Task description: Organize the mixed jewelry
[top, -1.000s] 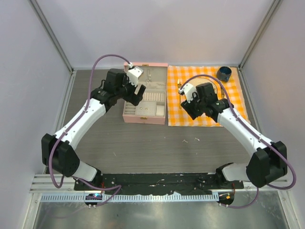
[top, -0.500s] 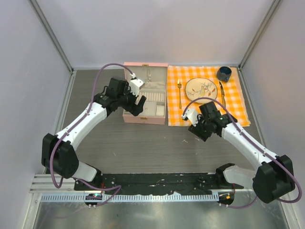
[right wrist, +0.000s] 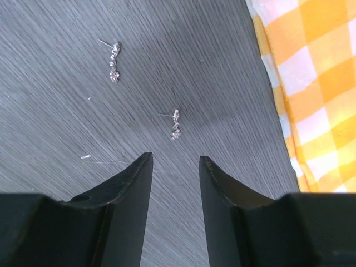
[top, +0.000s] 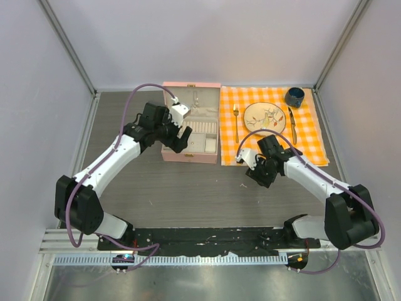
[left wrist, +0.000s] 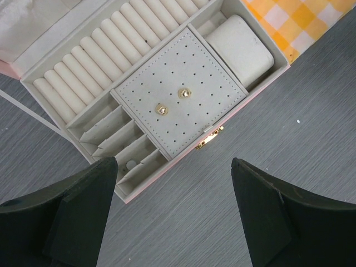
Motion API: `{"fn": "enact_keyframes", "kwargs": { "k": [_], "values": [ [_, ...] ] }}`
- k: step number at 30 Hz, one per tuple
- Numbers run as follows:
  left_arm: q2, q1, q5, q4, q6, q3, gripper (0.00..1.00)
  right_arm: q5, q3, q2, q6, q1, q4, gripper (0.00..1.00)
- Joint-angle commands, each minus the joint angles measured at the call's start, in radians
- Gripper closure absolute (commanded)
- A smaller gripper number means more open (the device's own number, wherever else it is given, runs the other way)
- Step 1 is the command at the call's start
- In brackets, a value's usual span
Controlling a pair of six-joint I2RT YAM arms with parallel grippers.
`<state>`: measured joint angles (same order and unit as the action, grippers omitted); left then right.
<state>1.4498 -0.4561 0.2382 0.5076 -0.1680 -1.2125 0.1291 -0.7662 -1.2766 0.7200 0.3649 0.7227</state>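
Two small silvery drop earrings (right wrist: pixel 175 123) (right wrist: pixel 114 61) lie on the dark table in the right wrist view, with a tiny pale bit (right wrist: pixel 84 157) nearby. My right gripper (right wrist: pixel 175 158) is open and empty, its tips just short of the nearer earring; in the top view it (top: pixel 252 170) sits low over the table in front of the cloth. The pink case (top: pixel 188 157) stands open. Its pad (left wrist: pixel 183 83) holds two gold studs (left wrist: pixel 161 109). My left gripper (left wrist: pixel 173 164) is wide open and empty over the case's front edge (top: pixel 179 137). I see a thin chain hanging in the case's raised lid.
An orange checked cloth (top: pixel 310 138) at the back right holds a plate (top: pixel 264 117), a gold fork (top: pixel 236 122), a gold knife (top: pixel 292 124) and a dark blue cup (top: pixel 294 96). The cloth's edge (right wrist: pixel 311 83) lies right of my right gripper. Walls enclose the table.
My right arm has come off the cloth, toward the near side, down to the bare table by the earrings. My left gripper has shifted slightly nearer, to the case's front.
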Motion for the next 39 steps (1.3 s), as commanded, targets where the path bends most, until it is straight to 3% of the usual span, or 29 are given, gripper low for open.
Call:
{"fn": "enact_keyframes", "kwargs": {
  "k": [1,27,39],
  "values": [
    [-0.032,-0.003,-0.002,-0.006,-0.019,0.002,0.12,0.043,0.005,-0.030,0.027,-0.011,-0.063,0.56],
    [-0.042,-0.003,-0.016,-0.021,-0.041,0.027,0.12,0.073,0.002,-0.176,0.065,-0.032,-0.131,0.64],
    [-0.043,-0.003,-0.025,-0.027,-0.048,0.039,0.12,0.073,0.001,-0.217,0.076,-0.040,-0.149,0.78]
  ]
}}
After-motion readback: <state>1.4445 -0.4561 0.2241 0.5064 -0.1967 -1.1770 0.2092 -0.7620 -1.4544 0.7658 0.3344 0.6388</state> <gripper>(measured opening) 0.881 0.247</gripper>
